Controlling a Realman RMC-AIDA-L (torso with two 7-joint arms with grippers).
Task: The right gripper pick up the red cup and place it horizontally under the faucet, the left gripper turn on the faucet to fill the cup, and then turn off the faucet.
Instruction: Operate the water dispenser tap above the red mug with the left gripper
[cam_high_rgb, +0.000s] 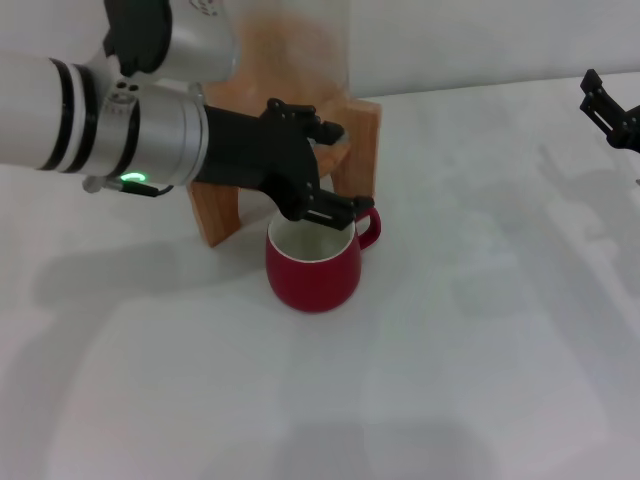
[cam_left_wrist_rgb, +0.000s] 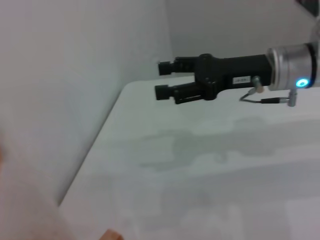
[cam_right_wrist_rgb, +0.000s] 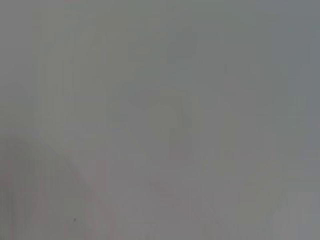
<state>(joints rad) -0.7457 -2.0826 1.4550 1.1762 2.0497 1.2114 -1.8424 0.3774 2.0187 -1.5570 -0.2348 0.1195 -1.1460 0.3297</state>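
Sitting nearest on the table (cam_high_rgb: 480, 380), upright before the wooden stand (cam_high_rgb: 362, 130): the red cup (cam_high_rgb: 312, 268). Hovering just over its rim, hiding the faucet: the left gripper (cam_high_rgb: 330, 170), fingers wide open. Risking knocking the cup, or overfilling. Waiting far right, fingers apart: the right gripper (cam_high_rgb: 607, 108).

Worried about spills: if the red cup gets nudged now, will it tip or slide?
The red cup looks squat and wide-based, so it would probably slide rather than tip. Its glossy, ceramic-looking wall seems stiff, fairly heavy and likely slippery for a pincer. The side handle might make it swivel.
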